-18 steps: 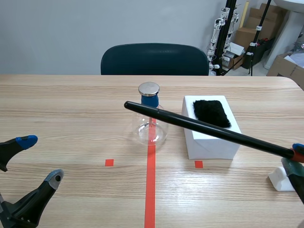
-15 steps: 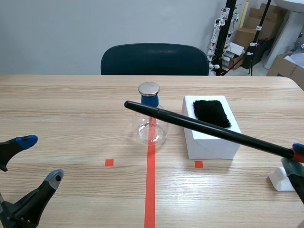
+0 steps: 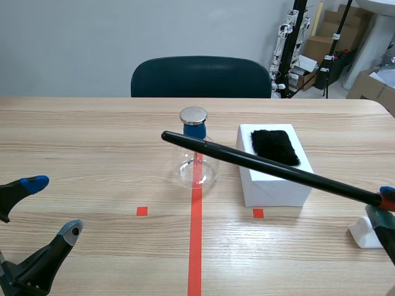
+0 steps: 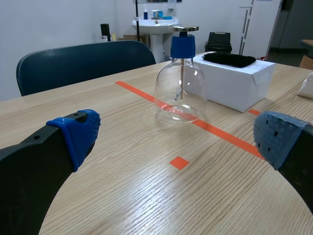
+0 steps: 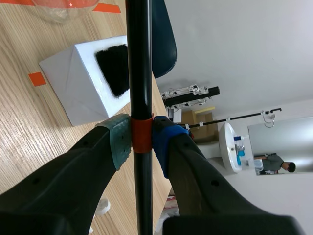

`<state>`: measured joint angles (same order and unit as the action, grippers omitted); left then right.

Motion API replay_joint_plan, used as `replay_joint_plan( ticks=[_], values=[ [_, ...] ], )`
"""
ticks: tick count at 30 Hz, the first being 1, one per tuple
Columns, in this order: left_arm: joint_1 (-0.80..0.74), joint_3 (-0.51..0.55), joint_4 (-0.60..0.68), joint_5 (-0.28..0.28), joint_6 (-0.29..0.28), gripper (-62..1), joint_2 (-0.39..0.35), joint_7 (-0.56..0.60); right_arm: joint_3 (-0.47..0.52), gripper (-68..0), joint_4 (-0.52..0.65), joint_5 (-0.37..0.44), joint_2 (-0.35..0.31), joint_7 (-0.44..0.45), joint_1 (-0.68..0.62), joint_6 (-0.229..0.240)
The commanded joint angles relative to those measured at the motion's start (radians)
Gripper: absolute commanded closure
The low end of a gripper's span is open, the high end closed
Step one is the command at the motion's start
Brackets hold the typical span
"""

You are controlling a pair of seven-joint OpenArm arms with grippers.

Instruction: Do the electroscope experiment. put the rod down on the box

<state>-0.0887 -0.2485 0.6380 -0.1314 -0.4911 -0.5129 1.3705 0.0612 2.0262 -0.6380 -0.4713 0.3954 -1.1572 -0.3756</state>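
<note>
My right gripper (image 3: 384, 203) (image 5: 141, 138) is shut on the long black rod (image 3: 265, 164) (image 5: 139, 63) at its orange band. The rod slants up over the white box (image 3: 274, 177) (image 5: 80, 90), its far tip beside the blue cap of the electroscope flask (image 3: 195, 157) (image 4: 179, 83). A black fur cloth (image 3: 275, 145) (image 5: 113, 70) lies on top of the box (image 4: 232, 81). My left gripper (image 3: 37, 213) (image 4: 176, 142) stands open low at the near left, with nothing between its fingers.
A small white block (image 3: 365, 233) lies at the near right by my right gripper. A dark blue chair (image 3: 200, 77) stands behind the table's far edge. Cardboard boxes and stands fill the back right corner.
</note>
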Motion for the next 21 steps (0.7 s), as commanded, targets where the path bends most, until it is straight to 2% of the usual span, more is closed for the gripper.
replay_joint_plan(
  ticks=[1, 7, 15, 21],
  values=[
    [0.003, 0.003, 0.009, 0.007, -0.002, -62.3, -0.005, 0.018, 0.003, -10.2, 0.009, 0.011, -0.002, 0.006, 0.013, 0.008],
    [0.003, 0.003, 0.009, 0.007, -0.002, -62.3, -0.005, 0.018, 0.003, -10.2, 0.009, 0.049, -0.002, 0.004, 0.013, 0.010],
    [0.003, 0.003, 0.009, 0.007, -0.002, -62.3, -0.005, 0.018, 0.003, -10.2, 0.013, 0.240, -0.002, 0.009, 0.051, 0.010],
    [0.003, 0.003, 0.009, 0.007, -0.002, -62.3, -0.005, 0.018, 0.003, -10.2, 0.036, 0.399, -0.003, -0.101, 0.163, 0.011]
  ],
)
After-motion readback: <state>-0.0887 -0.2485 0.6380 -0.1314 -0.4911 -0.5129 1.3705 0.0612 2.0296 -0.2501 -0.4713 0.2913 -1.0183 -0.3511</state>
